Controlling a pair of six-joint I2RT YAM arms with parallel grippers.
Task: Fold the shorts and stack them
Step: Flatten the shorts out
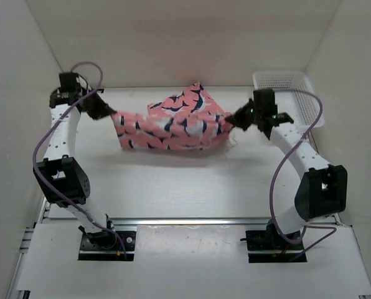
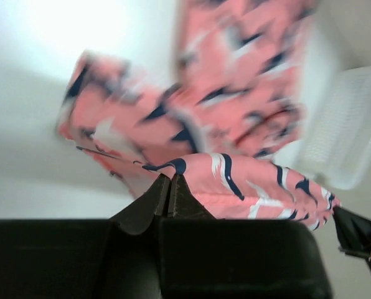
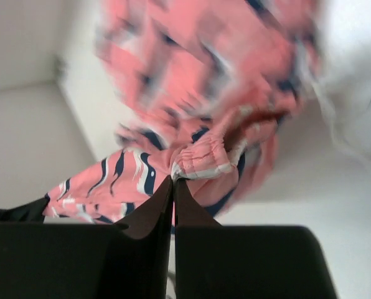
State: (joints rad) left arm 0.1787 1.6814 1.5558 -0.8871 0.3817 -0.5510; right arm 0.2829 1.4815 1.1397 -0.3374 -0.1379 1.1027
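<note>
Up over the white table, slung between both arms: soft coral-pink shorts, navy-and-white whale print, crumpled and sagging mid-span. Pinched at one end by the left gripper, jaws closed tight on fabric. Clamped at the other by the right gripper, on a gathered edge. Behind the right wrist, far right: white plastic mesh basket, apart from the cloth.
</note>
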